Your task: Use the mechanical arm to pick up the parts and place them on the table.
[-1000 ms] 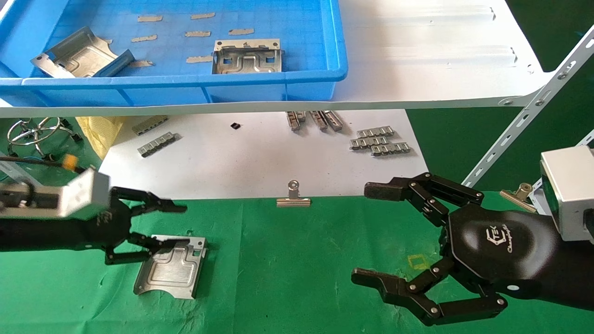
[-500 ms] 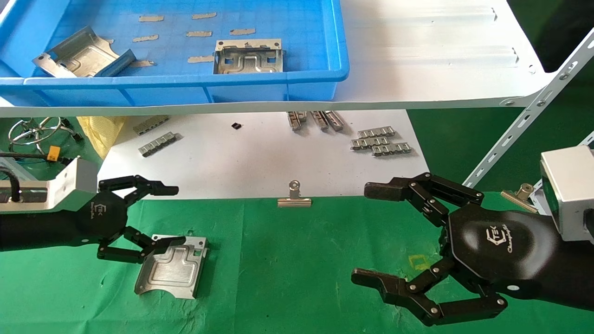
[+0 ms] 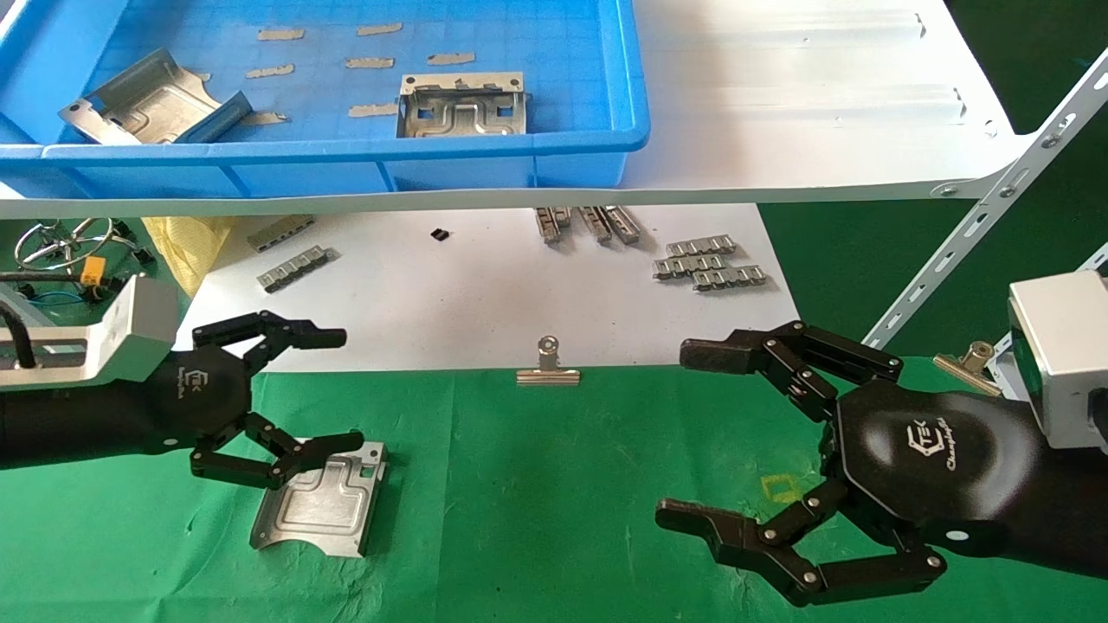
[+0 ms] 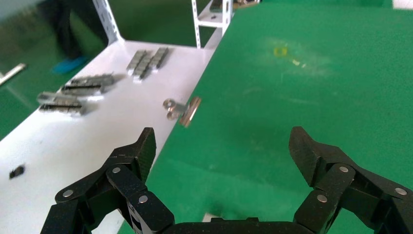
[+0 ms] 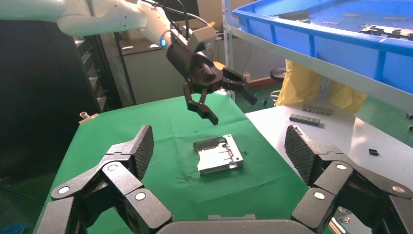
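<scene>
Parts: one bracket (image 3: 318, 500) lies flat on the green worktop (image 3: 554, 484); two more are seen in the blue tray (image 3: 519, 164) on the shelf above.

The left gripper (image 3: 333, 389) is held well above the near bracket's top edge, jaws apart, nothing gripped; clearance is confirmed in the right wrist view. The right gripper (image 3: 684, 437) is parked over the cloth well to the right, jaws also apart and empty. Each bracket is judged light, rigid and smooth, hence liable to slip, with thin, possibly sharp edges. A grip across the two folded side flanges is advised, not on the flat embossed face. The tray part (image 3: 463, 108) lies squarer than the tilted one (image 3: 143, 99).
</scene>
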### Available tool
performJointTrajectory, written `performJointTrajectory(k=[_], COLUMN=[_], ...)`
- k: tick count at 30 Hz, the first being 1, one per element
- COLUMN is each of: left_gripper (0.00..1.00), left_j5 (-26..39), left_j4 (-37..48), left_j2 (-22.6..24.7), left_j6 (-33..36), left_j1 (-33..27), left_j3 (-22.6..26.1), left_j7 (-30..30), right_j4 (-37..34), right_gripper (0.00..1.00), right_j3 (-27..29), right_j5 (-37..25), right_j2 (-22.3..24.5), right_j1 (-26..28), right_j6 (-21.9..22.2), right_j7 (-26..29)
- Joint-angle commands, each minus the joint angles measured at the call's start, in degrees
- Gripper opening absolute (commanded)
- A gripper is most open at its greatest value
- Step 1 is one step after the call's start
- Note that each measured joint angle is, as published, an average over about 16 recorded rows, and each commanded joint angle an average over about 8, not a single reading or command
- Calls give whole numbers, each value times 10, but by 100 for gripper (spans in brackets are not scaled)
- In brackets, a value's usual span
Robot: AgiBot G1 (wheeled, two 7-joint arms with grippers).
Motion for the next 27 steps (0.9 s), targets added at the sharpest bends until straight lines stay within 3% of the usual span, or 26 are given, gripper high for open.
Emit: performJointTrajectory(k=[1, 27], left_gripper=[100, 100], left_j5=[-3, -46], left_j4=[-19, -262], left_j2=[-3, -44], left_j6=[-2, -29], left_j1=[11, 156], left_j3=[-13, -178], left_j7=[-11, -158], right_j4=[0, 0], right_gripper=[100, 100], right_j3=[0, 0], right_j5=[0, 0], right_j2=[0, 0], right_j1=[0, 0], right_j6=[0, 0], right_j7=[0, 0])
